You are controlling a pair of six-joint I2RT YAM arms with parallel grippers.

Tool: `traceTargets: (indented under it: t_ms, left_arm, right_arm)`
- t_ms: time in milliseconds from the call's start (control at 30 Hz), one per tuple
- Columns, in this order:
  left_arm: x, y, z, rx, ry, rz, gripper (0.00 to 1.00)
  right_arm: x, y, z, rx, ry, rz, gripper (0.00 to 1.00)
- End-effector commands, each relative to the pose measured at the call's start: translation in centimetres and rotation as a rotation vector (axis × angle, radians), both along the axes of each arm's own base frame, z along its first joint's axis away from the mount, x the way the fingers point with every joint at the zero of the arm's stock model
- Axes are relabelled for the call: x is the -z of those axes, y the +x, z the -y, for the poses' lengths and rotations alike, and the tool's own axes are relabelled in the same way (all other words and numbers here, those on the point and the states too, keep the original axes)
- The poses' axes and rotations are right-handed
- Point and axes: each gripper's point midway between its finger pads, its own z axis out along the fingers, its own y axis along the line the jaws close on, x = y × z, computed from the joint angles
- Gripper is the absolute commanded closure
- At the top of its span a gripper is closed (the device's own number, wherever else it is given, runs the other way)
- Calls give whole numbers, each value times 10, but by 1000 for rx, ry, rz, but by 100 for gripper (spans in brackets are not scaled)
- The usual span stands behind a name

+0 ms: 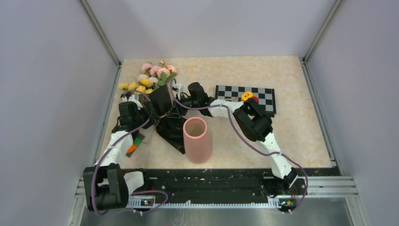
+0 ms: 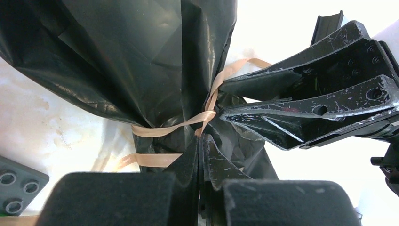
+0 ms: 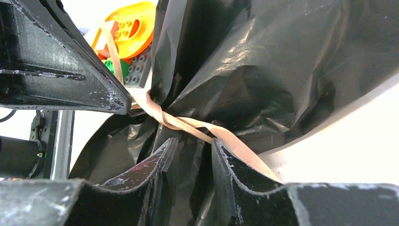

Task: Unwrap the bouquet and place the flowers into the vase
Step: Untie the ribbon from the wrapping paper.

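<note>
Black crinkled wrapping fills the gap of the right pincer. Its jaws stand partly apart, astride the gathered neck of the paper, with the tan ribbon crossing just above their tips. No firm hold on paper or ribbon can be made out. Facing it from the left, the left pincer is fully closed, its tips pressed in at the tie. Whether a strand is nipped between them cannot be told.

Both meet at the waist of the bouquet, which lies on the far left of the bench. The flowers point to the far edge and the paper tail points near. The vase stands upright at near centre, just beside that tail, with its mouth open and nothing in it. Toy bricks lie by the left arm, and a chequered board lies to the right.

The step in hand looks to be undoing the tie. It would go best if one pincer pinned the neck still while the other took the ribbon alone, not the paper under it. The pull should run along the strand's length, low over the bench, so the knot slips rather than tightens. A pull toward the near side risks dragging the paper into the vase.

No brand, label or writing can be read anywhere.
</note>
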Motion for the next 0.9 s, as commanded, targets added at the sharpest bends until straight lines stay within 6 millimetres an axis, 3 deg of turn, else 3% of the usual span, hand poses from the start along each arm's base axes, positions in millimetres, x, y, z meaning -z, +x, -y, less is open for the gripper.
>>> traceTargets:
  t_ms: [0,400,633,767,867]
  left_arm:
    - [-25,12,-2,9,5,60,100]
    - [-22,11,1,33,0,30,100]
    - [-17,9,2,42,2,13,100]
    - [-15,7,2,51,4,7,100]
    - [-15,6,5,71,-1,7,100]
  right_arm:
    - [-19,9,-12,-13,44,91,65]
    - [-2,10,-16,-17,0,120,59]
    - [6,21,-17,44,-37,184,57]
    - [10,28,-14,90,-56,224,57]
    - [9,31,-12,125,-61,257,64]
